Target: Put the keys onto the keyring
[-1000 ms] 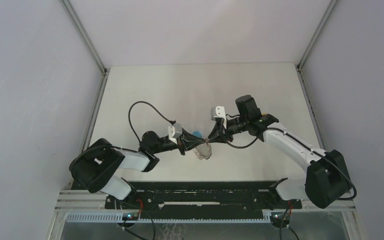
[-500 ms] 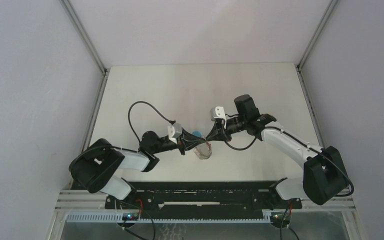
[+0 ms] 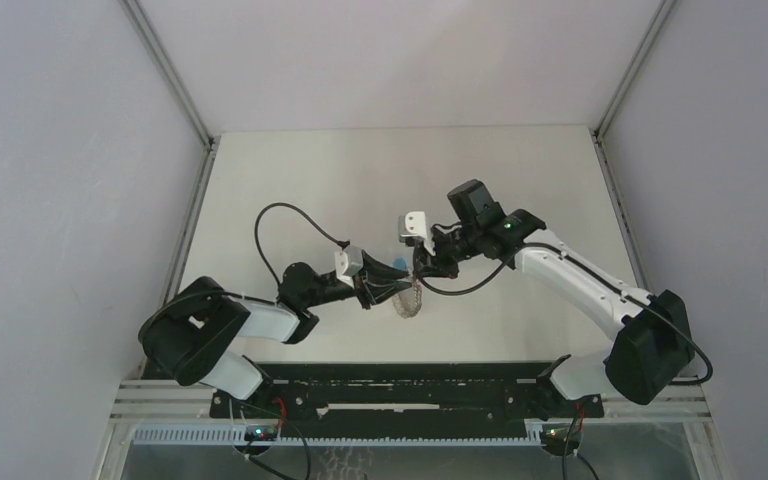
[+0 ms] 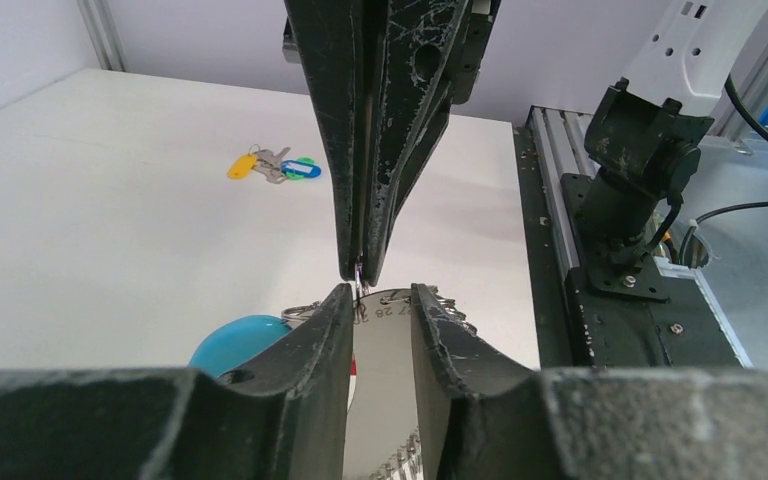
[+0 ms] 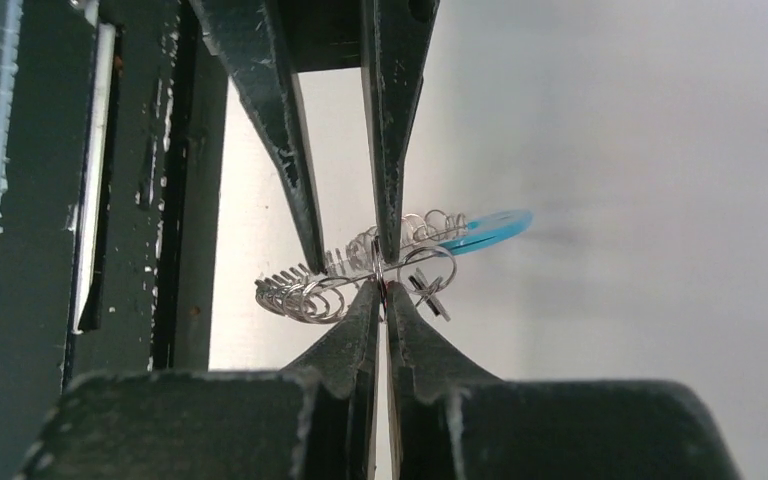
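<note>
the keyring [image 5: 312, 292] is shiny metal, the table [image 4: 110, 200] matt.

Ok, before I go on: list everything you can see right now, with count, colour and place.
keyring: one, silvery wire loops with a blue plastic piece, mid-table between both sets of fingers
keys: one small bunch, yellow, blue and green heads, flat on the table, apart from the keyring
table: one, white, under everything
rail: one, black, along the near edge
cable: one, black, arching over the table left of centre
left fingers: two, black, open, either side of the keyring
right fingers: two, black, shut, tips pinching a loop of the keyring
</note>
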Available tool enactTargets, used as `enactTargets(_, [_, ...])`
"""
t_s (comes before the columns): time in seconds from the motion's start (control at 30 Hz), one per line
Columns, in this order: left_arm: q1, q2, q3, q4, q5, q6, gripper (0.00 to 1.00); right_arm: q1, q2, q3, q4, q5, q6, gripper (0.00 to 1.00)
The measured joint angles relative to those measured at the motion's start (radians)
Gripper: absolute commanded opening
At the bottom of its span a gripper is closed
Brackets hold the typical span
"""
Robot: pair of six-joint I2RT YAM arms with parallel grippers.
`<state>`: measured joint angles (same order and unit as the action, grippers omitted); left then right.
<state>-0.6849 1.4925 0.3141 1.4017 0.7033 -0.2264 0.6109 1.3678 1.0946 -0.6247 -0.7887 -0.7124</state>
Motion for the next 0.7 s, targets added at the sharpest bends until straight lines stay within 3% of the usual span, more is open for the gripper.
enactTargets(0.33, [0.024,0.000,0.000,0.004,0.000,0.000,0.34,0.164,0.079,0.227,-0.277,0.328,-0.006,0.00])
enactTargets(0.7, [0.025,0.000,0.000,0.005,0.029,-0.001,0.25,0.231,0.177,0.373,-0.427,0.476,-0.005,0.00])
